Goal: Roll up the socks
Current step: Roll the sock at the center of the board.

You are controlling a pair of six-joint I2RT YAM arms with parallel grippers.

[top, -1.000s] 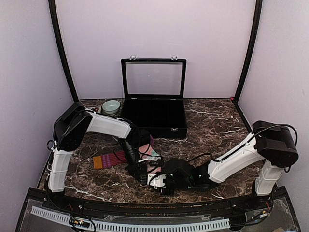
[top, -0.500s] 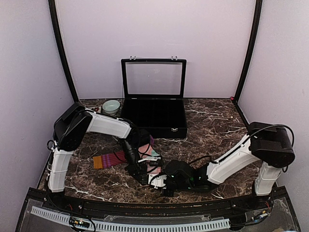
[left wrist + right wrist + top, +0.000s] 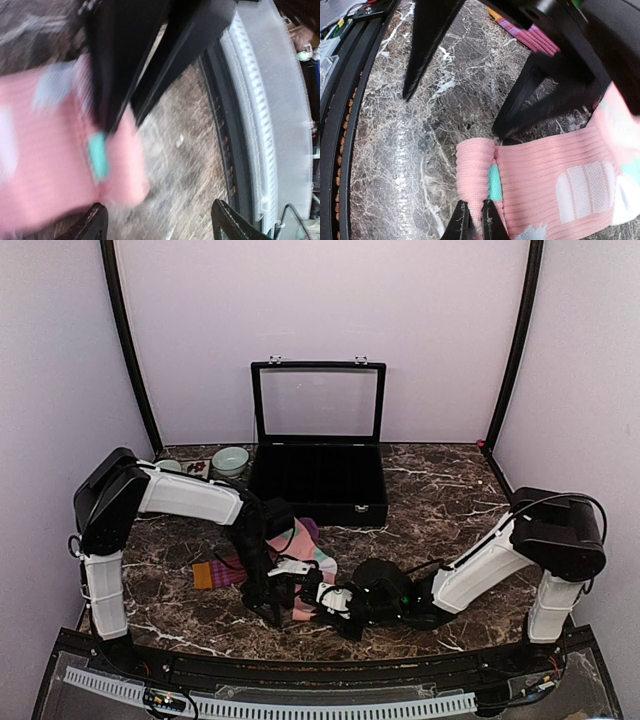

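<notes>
Pinching the folded end of the salmon-pink ribbed sock with mint and white patches (image 3: 545,170) between the pressed-together fingers of the right gripper (image 3: 475,206), low on the dark marble table (image 3: 405,150) near its front edge. Hovering just beside that fold with the left gripper (image 3: 159,210) spread wide. Farther left, flat on the marble and partly hidden by the left arm: maroon purple-striped sock with orange cuff (image 3: 222,570).

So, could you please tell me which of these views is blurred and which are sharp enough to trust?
Left wrist view: heavily motion-blurred, the pink sock smeared and its ribbing lost. Right wrist view: sharp, with the sock's ribbing and the veins of the marble tabletop crisp. Top external view: evenly lit and in focus.
</notes>
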